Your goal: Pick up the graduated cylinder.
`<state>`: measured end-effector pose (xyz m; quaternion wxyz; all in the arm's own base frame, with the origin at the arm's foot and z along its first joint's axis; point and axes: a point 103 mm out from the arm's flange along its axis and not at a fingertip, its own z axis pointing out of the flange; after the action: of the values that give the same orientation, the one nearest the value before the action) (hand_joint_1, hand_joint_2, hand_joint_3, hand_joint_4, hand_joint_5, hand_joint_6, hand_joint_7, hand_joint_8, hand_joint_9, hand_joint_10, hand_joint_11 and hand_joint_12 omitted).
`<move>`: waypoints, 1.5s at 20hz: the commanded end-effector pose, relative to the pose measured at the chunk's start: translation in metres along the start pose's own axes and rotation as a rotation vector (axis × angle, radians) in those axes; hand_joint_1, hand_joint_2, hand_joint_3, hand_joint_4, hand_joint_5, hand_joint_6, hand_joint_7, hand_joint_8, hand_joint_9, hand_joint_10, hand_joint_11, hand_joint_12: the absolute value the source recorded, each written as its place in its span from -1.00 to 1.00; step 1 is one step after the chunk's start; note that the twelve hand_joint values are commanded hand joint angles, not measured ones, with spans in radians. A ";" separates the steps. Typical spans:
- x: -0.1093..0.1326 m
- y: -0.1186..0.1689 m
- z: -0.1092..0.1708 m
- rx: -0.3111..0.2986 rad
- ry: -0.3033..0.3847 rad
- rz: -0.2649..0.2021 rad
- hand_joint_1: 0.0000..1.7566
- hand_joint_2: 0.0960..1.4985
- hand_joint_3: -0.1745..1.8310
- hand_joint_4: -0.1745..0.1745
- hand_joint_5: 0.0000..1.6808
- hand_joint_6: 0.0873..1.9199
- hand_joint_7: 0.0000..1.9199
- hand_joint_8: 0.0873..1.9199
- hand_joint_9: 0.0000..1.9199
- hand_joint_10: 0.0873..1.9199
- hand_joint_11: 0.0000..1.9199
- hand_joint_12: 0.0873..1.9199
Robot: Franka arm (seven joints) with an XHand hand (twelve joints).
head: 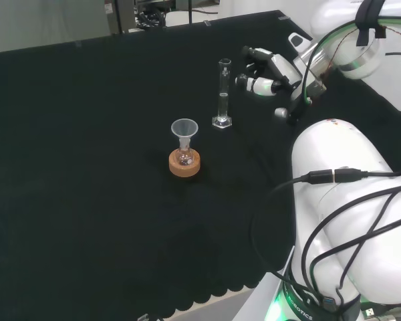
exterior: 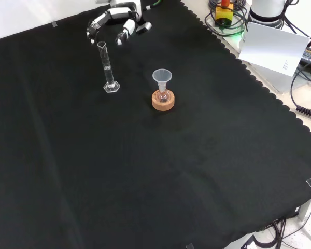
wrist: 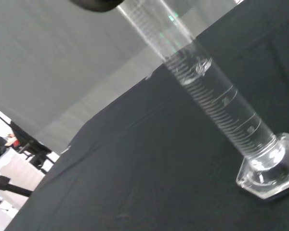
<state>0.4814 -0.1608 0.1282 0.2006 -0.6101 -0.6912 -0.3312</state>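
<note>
- We count one graduated cylinder (head: 222, 93), one small flask (head: 184, 156) carrying one funnel (head: 184, 129), and one cork ring (head: 184, 164) beneath the flask, all on the black-clothed desk (head: 87, 167).
- The graduated cylinder stands upright on its hexagonal foot; in the head view it is behind and to the right of the flask, in the front view to the flask's left.
- In the wrist view we see clear liquid filling the cylinder's lower part.
- The hand (head: 271, 73) hovers just to the right of the cylinder's upper part in the head view, apart from it.
- Its fingers (exterior: 96, 27) are spread and gently curved toward the cylinder, and they hold nothing.
</note>
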 end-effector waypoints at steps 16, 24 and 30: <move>-0.024 0.012 0.047 0.048 0.165 -0.097 0.04 -0.13 -0.25 -0.09 -0.28 -1.00 -0.45 -0.45 -0.21 -0.57 -0.49 0.29; -0.027 0.010 0.062 0.101 0.163 -0.114 -0.02 -0.18 -0.25 -0.12 -0.35 -1.00 -0.45 -0.45 -0.21 -0.57 -0.48 0.29; -0.032 0.012 0.072 0.050 0.210 -0.104 0.03 -0.19 -0.25 -0.13 -0.23 -1.00 -0.37 -0.45 -0.14 -0.59 -0.42 0.25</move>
<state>0.5048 -0.1335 0.0657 0.2657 -0.5306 -0.7158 -0.3681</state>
